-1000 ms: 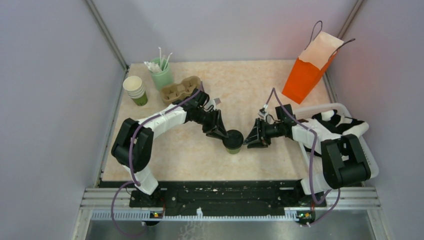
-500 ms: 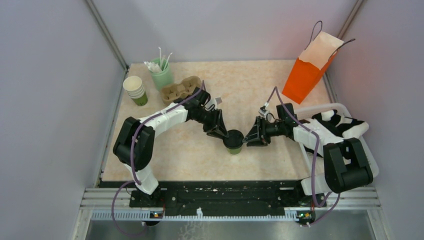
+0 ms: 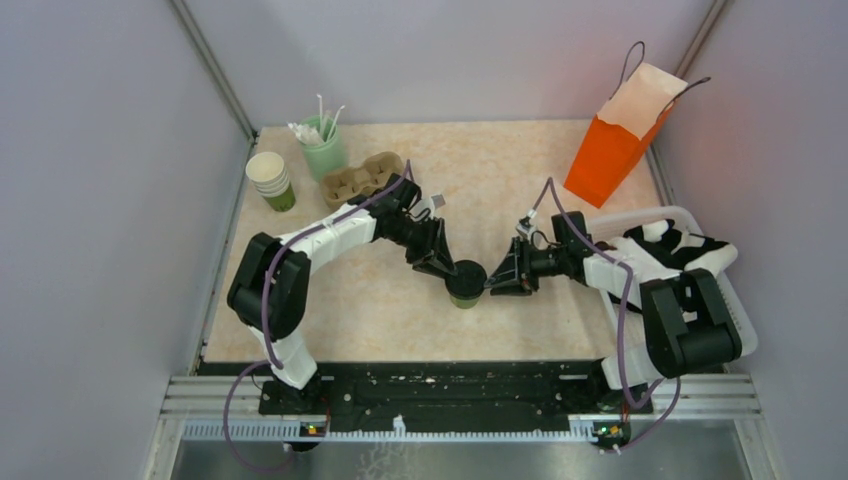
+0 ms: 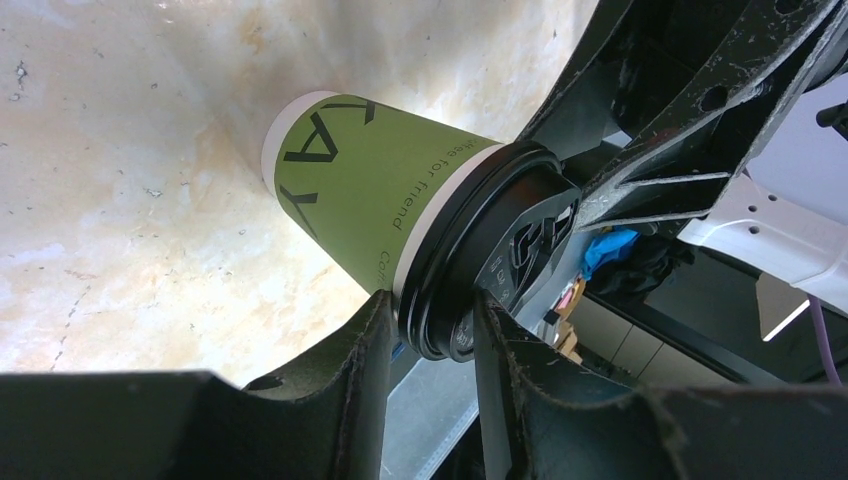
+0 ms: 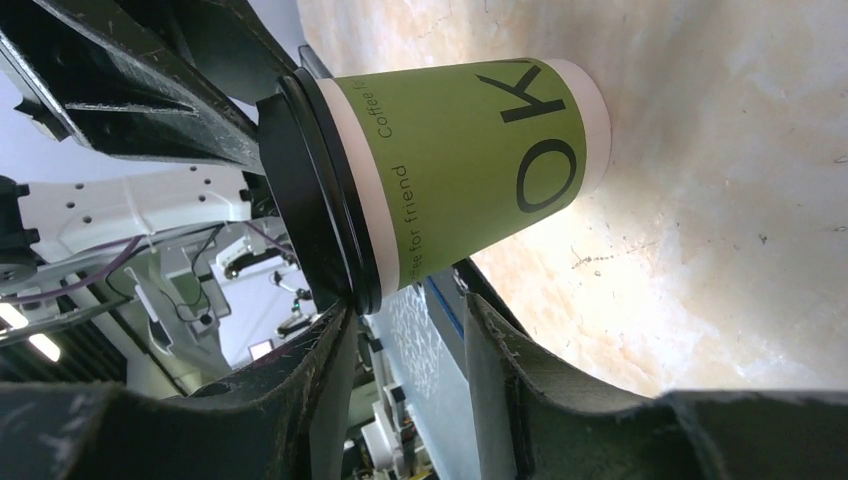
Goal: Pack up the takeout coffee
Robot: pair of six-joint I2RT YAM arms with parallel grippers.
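Coffee first: the takeout coffee [image 3: 466, 285] stands upright on the table [image 3: 500, 180], a little near of the middle, between your two arms. Its black lid [image 4: 455, 270] is on, and the green side carries dark lettering.

Your left gripper [image 3: 452, 270] reaches in from the far left and sits at the top of the cup. In the left wrist view its fingers [image 4: 372, 345] close on the rim of the lid, one on each side, with no gap showing, so you are holding the cup by the lid.

Your right gripper [image 3: 492, 282] comes in from the right, level with the cup and just beside it. In the right wrist view its fingers [image 5: 330, 370] straddle the rim of the lid. They do not press on it but only stand around it.

The orange paper bag [image 3: 618, 140] stands upright and open at the far right corner, well apart from the cup. At the far left you have a stack of lidless paper cups [image 3: 271, 180], a pale-green cup of white sticks [image 3: 324, 148] and a cardboard cup carrier [image 3: 362, 178] just beside your left arm.
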